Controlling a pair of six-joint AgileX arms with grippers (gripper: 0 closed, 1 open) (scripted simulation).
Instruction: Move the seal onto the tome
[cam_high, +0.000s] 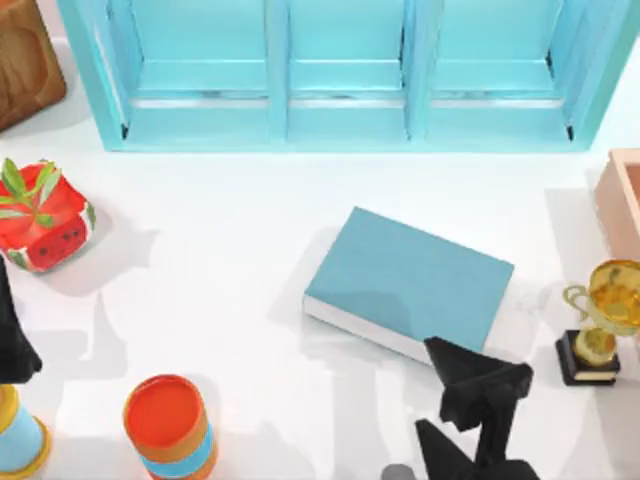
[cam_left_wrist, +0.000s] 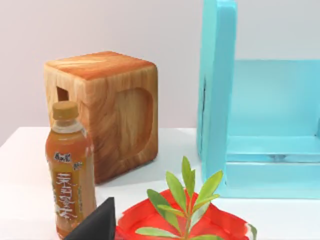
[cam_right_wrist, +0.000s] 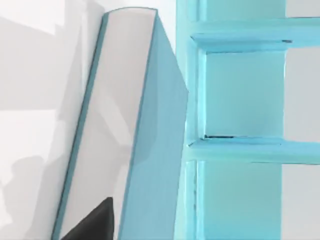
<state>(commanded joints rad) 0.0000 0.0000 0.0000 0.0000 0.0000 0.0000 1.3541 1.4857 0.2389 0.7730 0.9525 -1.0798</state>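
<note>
Seal: hidden, location could not be told; nothing reddish-brown lay on the table or on the book. It might have been tucked under the right gripper (cam_high: 472, 388), but that is a guess.

Tome (cam_high: 410, 280) lay flat near table centre, turned at an angle, teal cover bare, white page edge facing the near side. The right wrist view looked along that page edge and cover (cam_right_wrist: 152, 150) toward the shelf unit (cam_high: 350, 120) at the back.

Right gripper hung just over the tome's near right corner. Grip state: cannot tell. Left gripper (cam_high: 12, 345) was parked at the table's left edge, grip also untellable, its camera facing a potted plant (cam_left_wrist: 187, 210), a tea bottle (cam_left_wrist: 70, 170) and a wooden block (cam_left_wrist: 107, 110).

Other clutter: gold trophy (cam_high: 603, 320) right of the tome, orange can (cam_high: 170, 425) near left.

Step, judged: the carry or the approach to placing, as the right arm sat at the tome. Next move, if the seal was held: shift further over the cover's middle, lower until the base sits flat, then let go. Keep clear of the trophy.
</note>
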